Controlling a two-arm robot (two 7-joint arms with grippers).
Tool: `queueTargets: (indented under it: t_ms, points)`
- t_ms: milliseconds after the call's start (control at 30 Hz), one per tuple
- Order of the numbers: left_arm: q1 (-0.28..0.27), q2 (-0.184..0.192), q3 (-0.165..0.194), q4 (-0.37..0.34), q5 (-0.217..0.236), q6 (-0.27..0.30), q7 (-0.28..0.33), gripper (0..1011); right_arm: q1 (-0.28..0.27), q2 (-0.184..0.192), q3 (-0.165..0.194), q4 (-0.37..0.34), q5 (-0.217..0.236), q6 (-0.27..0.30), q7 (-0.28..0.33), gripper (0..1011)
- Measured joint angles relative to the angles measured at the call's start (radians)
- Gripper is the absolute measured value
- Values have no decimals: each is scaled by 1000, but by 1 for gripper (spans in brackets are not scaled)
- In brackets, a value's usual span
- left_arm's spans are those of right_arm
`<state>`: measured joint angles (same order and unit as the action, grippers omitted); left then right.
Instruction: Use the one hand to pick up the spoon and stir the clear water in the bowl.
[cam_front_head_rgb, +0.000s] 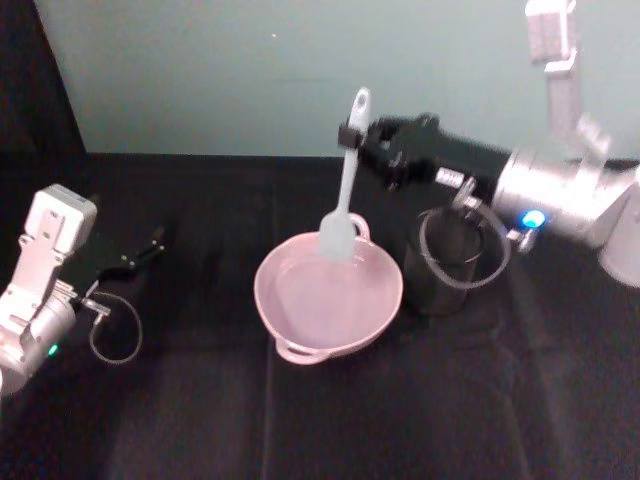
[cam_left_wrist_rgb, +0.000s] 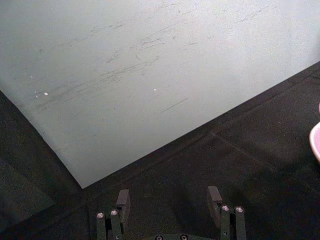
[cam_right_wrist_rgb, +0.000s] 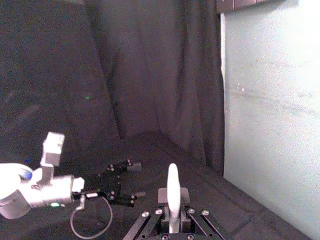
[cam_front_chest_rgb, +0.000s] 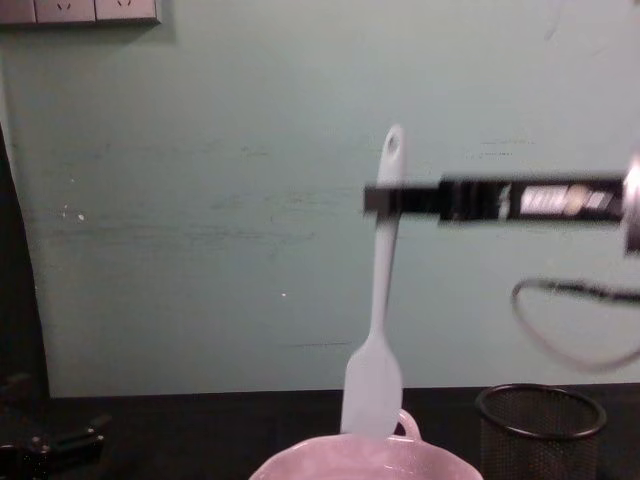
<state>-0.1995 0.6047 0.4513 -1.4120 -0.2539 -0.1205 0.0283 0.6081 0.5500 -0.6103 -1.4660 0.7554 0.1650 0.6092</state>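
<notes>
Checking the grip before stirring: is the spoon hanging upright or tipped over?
Upright: the spoon hangs near vertical, head down at the bowl, hole end up, pinched by the right gripper. Left gripper sits open, far left.

Right claw (cam_front_head_rgb: 352, 135) raised mid-air, fingers clamped, arm reaching leftward, left claw (cam_front_head_rgb: 155, 243) low, fingers apart

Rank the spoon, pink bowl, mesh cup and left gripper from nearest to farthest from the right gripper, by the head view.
1. Spoon: clamped in the right gripper.
2. Pink bowl, below at centre, and black mesh cup, right of it: too close to call.
3. Left gripper: far off on the left.
</notes>
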Motion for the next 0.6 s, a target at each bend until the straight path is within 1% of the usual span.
queueTargets:
  t_ms: [100, 200, 233, 333, 400, 433, 533, 600]
  points:
    - [0, 0, 0, 0, 0, 0, 0, 1011, 0, -34, -18, 59, -22, -32, 14, 120]
    - [0, 0, 0, 0, 0, 0, 0, 1011, 0, -51, -28, 86, -37, -47, 27, 119]
    - [0, 0, 0, 0, 0, 0, 0, 1011, -3, -60, -37, 101, -48, -56, 37, 119]
    - [0, 0, 0, 0, 0, 0, 0, 1011, -11, -78, -48, 119, -67, -73, 49, 120]
    - [0, 0, 0, 0, 0, 0, 0, 1011, -16, -87, -53, 128, -76, -83, 50, 120]
    - [0, 0, 0, 0, 0, 0, 0, 1011, -21, -101, -58, 140, -87, -96, 49, 120]
    - [0, 0, 0, 0, 0, 0, 0, 1011, -26, -123, -63, 162, -105, -118, 45, 120]
    - [0, 0, 0, 0, 0, 0, 0, 1011, -26, -148, -67, 191, -128, -145, 29, 120]
